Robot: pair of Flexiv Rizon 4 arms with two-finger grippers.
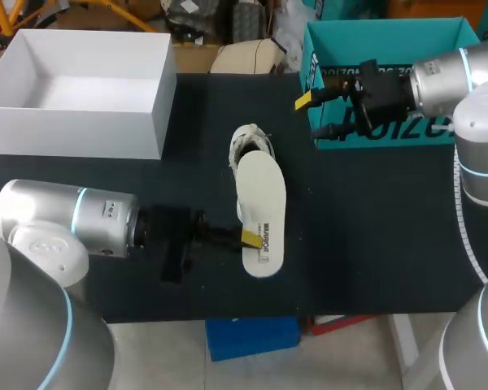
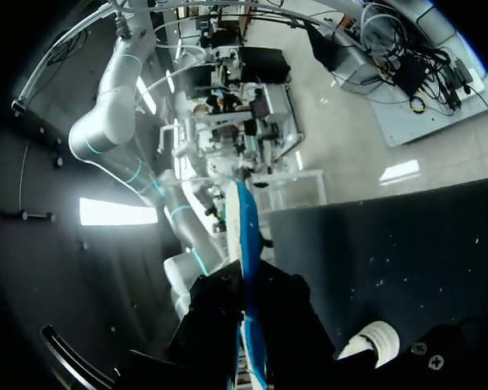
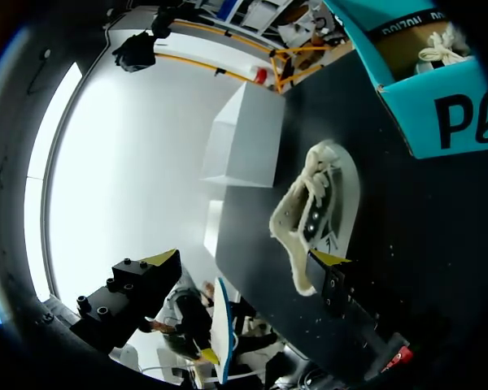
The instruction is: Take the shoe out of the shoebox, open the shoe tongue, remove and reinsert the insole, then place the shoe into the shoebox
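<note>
Left fingers (image 1: 250, 236), gripping insole (image 1: 261, 203) (right fingers (image 1: 302, 101) apart)

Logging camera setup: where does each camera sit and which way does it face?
Head view: above and behind, looking down on the table; left claw and right claw show.
Left wrist view: on that wrist, looking along the left claw, shut on the insole.
Right wrist view: on that wrist, looking past the open right claw at the shoe.
All three show the insole.
</note>
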